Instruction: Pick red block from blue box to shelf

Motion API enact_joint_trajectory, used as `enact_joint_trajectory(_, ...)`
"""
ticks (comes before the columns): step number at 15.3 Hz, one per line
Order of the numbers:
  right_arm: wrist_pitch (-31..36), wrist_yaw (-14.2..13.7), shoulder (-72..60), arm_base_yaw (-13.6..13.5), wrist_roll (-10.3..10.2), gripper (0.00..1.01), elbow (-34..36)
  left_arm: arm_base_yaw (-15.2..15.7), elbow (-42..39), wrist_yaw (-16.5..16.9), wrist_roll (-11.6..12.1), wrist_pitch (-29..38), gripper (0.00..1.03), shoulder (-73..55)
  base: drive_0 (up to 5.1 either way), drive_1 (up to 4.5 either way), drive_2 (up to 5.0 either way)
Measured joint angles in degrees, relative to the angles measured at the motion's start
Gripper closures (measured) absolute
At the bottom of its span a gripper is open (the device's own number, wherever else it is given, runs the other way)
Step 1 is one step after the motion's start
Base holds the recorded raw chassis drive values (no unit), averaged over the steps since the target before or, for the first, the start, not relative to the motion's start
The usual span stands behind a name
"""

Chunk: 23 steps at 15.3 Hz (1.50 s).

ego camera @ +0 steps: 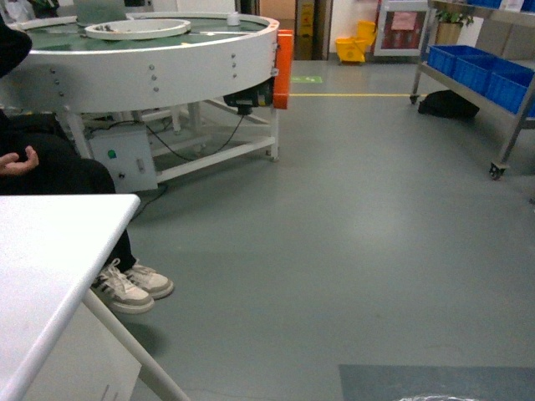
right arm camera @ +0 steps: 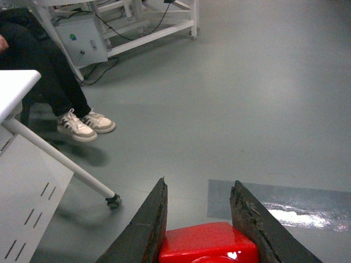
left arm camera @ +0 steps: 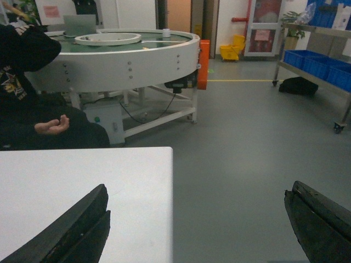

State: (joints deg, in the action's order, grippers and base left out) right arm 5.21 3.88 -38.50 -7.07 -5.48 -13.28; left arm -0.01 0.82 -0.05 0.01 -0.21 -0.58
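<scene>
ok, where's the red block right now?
In the right wrist view, bottom centre: the red block sits between the right gripper's fingers, above the grey floor.

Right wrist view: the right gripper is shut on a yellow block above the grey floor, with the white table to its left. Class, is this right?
One detail is wrong. The right wrist view shows the right gripper shut on the red block, not yellow. The grey floor and white table are right.

The red block [right arm camera: 208,243], glossy and bright, is seen low in the right wrist view, clamped between two dark fingers [right arm camera: 143,230] above grey floor. The shelf [ego camera: 493,79], a steel wheeled rack, is seen at far right, loaded with dark blue crates.
</scene>
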Motion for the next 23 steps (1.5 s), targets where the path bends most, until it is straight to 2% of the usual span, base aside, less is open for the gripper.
enact_joint_trajectory(5, 0.2, 0.0, 0.1, 0.0, 0.0, 0.73, 0.0, 0.0, 0.0, 0.0, 0.0, -0.2, 0.05, 0.0, -1.5, -1.47, -1.5)
enact_joint_trajectory(15, 0.1, 0.0, 0.0, 0.0, 0.0, 0.73, 0.2, 0.0, 0.0, 0.0, 0.0, 0.2, 0.05, 0.0, -0.3, 4.07, -4.6)
enact_joint_trajectory(20, 0.1, 0.0, 0.0, 0.0, 0.0, 0.73, 0.2, 0.0, 0.0, 0.0, 0.0, 0.0, 0.05, 0.0, -1.6, 2.57, -5.7)
enact_joint_trajectory(23, 0.0, 0.0, -0.4, 0.0, 0.0, 0.73, 0.2, 0.0, 0.0, 0.0, 0.0, -0.3, 0.05, 0.0, -1.7, -1.19, -2.1)
